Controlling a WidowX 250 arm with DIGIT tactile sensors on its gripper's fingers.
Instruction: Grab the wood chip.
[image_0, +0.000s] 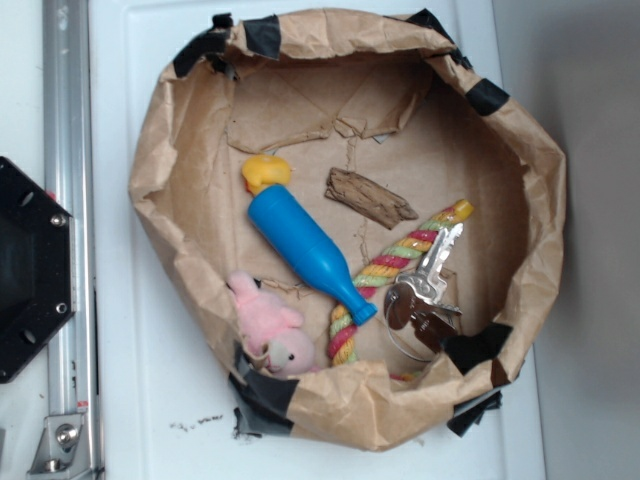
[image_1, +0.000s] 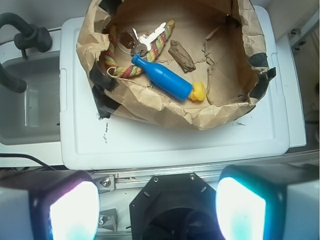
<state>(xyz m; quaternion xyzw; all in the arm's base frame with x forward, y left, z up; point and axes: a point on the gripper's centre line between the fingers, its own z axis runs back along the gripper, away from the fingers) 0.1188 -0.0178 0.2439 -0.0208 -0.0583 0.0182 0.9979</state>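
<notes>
The wood chip (image_0: 370, 197) lies flat on the floor of the brown paper bag (image_0: 170, 130), a little to the two o'clock side of the bag's centre in the exterior view, its long axis running from ten o'clock down to four o'clock. Just beside it at eight o'clock sits the blue bottle (image_0: 305, 248) with the yellow rubber duck (image_0: 266, 172) at the bottle's base; at five o'clock the coloured rope (image_0: 400, 258) and the silver key (image_0: 435, 262) lie near its lower tip, apart from it. Torn paper flaps (image_0: 375, 125) curl up from the bag floor at twelve o'clock. In the wrist view the gripper (image_1: 157, 210) is spread wide, its two pads far apart, holding nothing and well outside the bag, beyond the bag's nearer wall. The likely trouble is the chip's thinness: lying flush on soft paper, the pads may slide over it or pinch a paper crease instead. A descent slightly off toward eight o'clock would probably strike the bottle, which looks ready to roll and shove the chip aside. The bag's raised, crumpled rim might also snag the arm on its way in.
</notes>
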